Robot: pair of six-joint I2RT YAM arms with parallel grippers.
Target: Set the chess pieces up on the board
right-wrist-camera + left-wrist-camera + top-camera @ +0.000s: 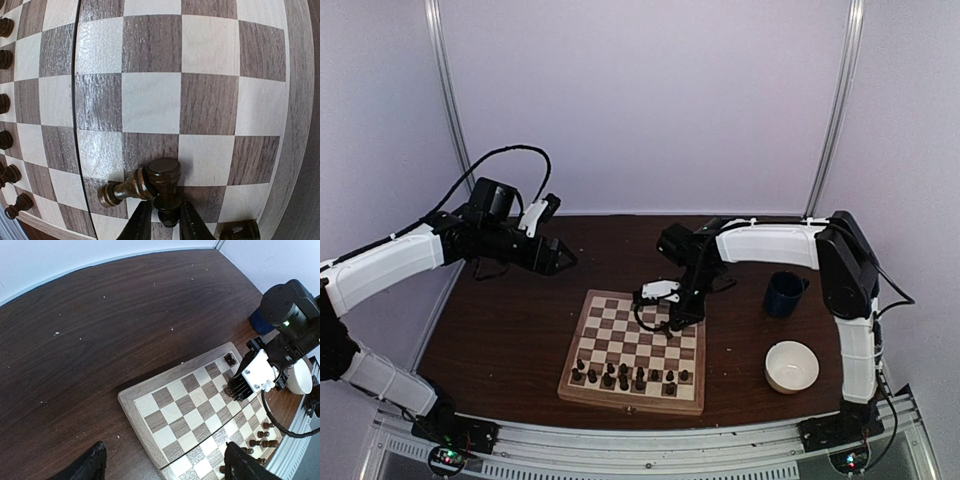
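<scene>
pieces of this kind are small turned wood: light, stiff, smooth and round. they will likely tip or roll at a nudge and slip from a loose pinch, so the narrow stem under the head looks like the best hold.

at the left, the left claw hangs above the desk, jaws wide apart, holding nothing. the board lies mid-desk, and most pieces stand close along its near edge. further right, towards the board's far right corner, a tipped piece has a fallen piece lying on its side and touching it. the right claw is down over the tipped piece, its fingers drawn in narrow on either side and seemingly pinching the head end. how firm that grip is i cannot tell.
</scene>
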